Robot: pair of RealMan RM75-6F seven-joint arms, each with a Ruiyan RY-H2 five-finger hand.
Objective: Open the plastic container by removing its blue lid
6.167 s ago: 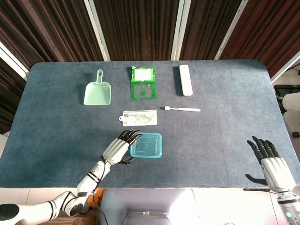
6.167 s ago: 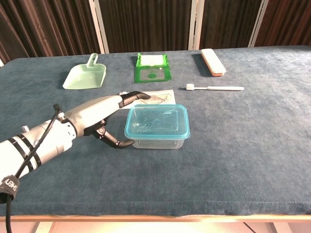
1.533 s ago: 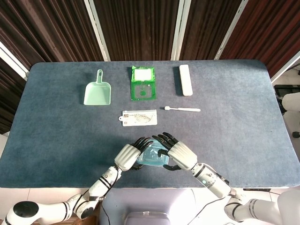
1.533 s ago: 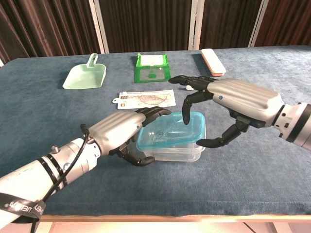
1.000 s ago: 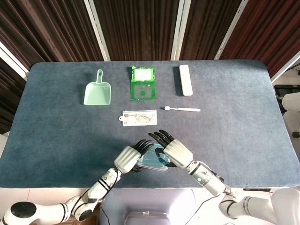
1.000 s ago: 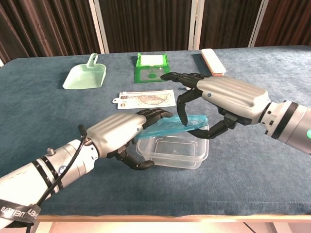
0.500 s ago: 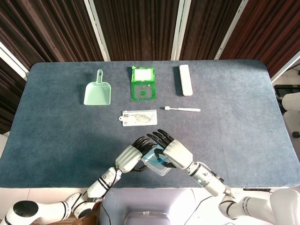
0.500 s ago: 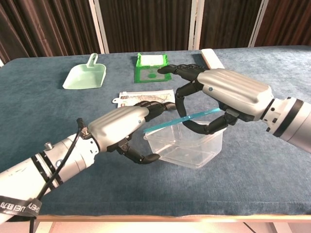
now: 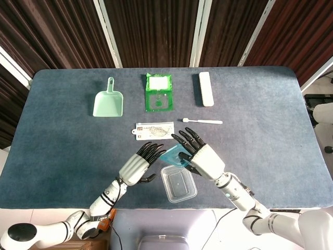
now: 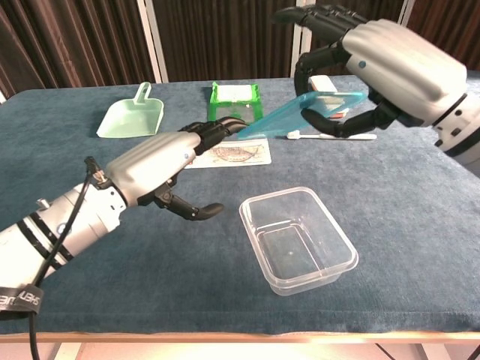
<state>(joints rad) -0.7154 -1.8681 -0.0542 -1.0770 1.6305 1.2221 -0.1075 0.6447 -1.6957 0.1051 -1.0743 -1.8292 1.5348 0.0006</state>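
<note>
The clear plastic container [image 9: 178,183] [image 10: 298,238] sits uncovered near the table's front edge, turned askew. My right hand [image 9: 204,158] [image 10: 386,61] holds the blue lid [image 9: 173,155] [image 10: 298,114] tilted in the air, above and behind the container. To the container's left, my left hand [image 9: 137,165] [image 10: 159,167] hovers with its fingers spread and nothing in it, apart from both lid and container.
Further back lie a printed flat packet [image 9: 154,130], a white toothbrush [image 9: 203,121], a green dustpan [image 9: 108,103], a green pouch [image 9: 158,92] and a white case [image 9: 206,88]. The front table edge [image 10: 240,332] runs just below the container.
My right hand has lifted the lid up and back, fully off the container. My left hand stayed open on the left. The container now rests on the table, rotated.
</note>
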